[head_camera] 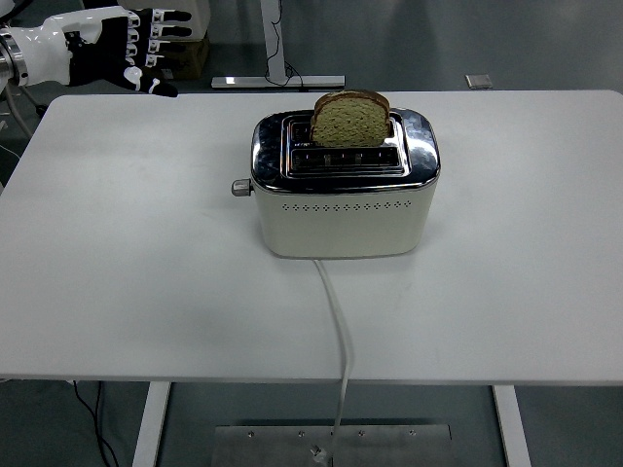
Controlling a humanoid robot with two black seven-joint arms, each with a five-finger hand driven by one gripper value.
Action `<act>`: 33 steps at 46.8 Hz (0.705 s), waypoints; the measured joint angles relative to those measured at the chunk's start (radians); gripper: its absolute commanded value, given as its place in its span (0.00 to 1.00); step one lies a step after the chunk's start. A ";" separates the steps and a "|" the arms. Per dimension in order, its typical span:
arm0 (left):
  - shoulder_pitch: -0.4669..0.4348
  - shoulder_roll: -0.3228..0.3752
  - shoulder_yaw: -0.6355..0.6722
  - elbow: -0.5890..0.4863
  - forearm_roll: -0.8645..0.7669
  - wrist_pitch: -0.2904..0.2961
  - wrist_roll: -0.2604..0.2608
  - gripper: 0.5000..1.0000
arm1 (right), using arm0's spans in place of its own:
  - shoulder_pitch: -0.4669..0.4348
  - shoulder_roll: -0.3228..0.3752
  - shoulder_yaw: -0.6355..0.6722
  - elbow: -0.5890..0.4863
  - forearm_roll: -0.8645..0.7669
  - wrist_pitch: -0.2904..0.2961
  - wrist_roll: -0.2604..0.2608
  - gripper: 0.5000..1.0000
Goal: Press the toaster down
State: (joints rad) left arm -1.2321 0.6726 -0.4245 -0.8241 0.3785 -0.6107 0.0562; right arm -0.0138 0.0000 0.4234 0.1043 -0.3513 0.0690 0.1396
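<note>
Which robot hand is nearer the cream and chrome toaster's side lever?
Left. The left hand is raised far up-left of the toaster's side lever, fingers open; the right hand isn't in view.
</note>
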 measured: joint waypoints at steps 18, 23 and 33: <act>0.140 -0.090 -0.021 0.170 -0.446 0.069 -0.120 1.00 | 0.000 0.000 0.000 0.001 0.000 0.000 0.000 1.00; 0.210 -0.102 -0.071 0.174 -0.533 0.083 -0.134 1.00 | 0.000 0.000 0.000 0.002 0.000 0.000 0.000 1.00; 0.309 -0.124 -0.188 0.174 -0.573 0.086 -0.135 1.00 | 0.000 0.000 0.001 0.002 0.000 0.000 0.000 1.00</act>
State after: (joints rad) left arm -0.9229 0.5482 -0.6121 -0.6501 -0.1943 -0.5248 -0.0784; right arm -0.0140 0.0000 0.4246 0.1059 -0.3513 0.0692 0.1398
